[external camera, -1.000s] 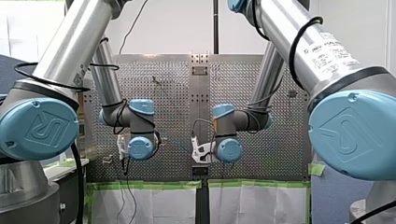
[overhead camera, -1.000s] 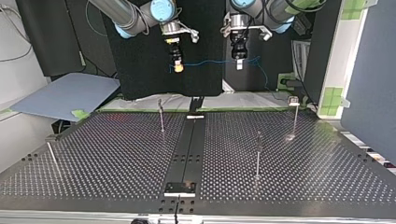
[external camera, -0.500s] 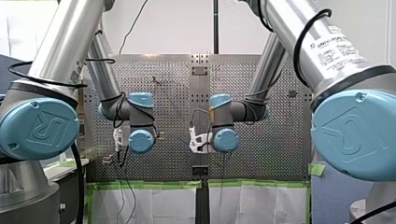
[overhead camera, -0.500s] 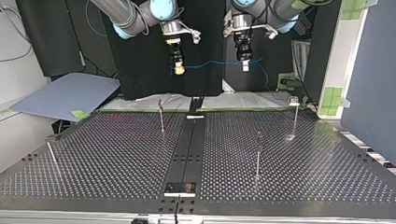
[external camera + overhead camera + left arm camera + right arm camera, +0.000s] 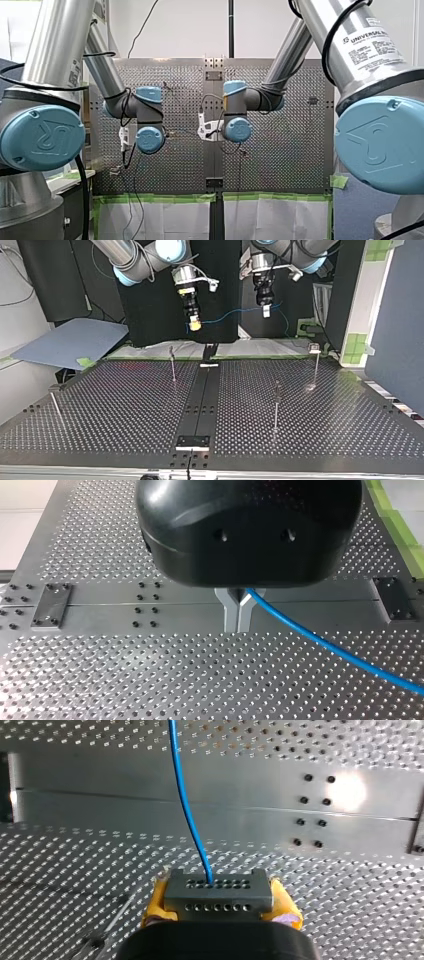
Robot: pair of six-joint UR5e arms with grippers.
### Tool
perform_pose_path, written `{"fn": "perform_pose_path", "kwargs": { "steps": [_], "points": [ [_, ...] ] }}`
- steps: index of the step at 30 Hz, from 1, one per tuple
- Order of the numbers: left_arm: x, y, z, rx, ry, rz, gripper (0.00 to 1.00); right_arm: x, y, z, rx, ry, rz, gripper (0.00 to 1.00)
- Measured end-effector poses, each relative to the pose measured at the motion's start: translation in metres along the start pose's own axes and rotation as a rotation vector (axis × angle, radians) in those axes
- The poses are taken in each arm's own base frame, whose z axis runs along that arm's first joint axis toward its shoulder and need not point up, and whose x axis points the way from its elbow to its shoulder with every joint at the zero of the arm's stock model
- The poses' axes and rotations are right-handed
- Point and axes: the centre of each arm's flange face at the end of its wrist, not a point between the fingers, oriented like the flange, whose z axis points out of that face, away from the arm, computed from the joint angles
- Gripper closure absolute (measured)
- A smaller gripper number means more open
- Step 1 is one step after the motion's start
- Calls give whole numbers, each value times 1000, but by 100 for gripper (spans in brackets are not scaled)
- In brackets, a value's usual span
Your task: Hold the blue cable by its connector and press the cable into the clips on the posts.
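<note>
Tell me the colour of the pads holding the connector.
Yellow pads, clamped on the grey connector; clearest in the right wrist view.

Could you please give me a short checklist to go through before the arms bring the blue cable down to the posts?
1. The connector sits between the yellow pads of my right gripper: ok.
2. Grip of my left gripper on the blue cable, shut: ok.
3. Cable span between the grippers hangs free above the table: ok.
4. Cable pressed into the clips on the posts: not ok, it is in none.
5. Which way the clips open: cannot tell, too small.
</note>
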Motion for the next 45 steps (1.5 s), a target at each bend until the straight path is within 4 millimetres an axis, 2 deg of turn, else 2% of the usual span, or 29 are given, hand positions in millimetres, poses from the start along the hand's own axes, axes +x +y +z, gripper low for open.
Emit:
{"fn": "perform_pose_path", "kwargs": {
  "steps": [9, 22, 27, 35, 40, 45],
  "points": [
    [-22, 11, 4, -26, -1, -2, 100, 22, -7, 19, 32, 30, 16, 100],
    [-83, 7, 30, -23, -65, -58, 100, 55, -26, 38, 84, 63, 23, 100],
    [-89, 4, 40, -17, -55, -74, 100, 66, -32, 43, 92, 75, 28, 100],
    [-127, 3, 58, -36, -90, -130, 100, 78, -39, 49, 112, 84, 42, 100],
    [-136, 0, 70, -19, -82, -158, 100, 86, -41, 53, 116, 92, 51, 100],
    [-143, 7, 77, -7, -73, -188, 100, 93, -43, 58, 118, 101, 56, 100]
  ]
}}
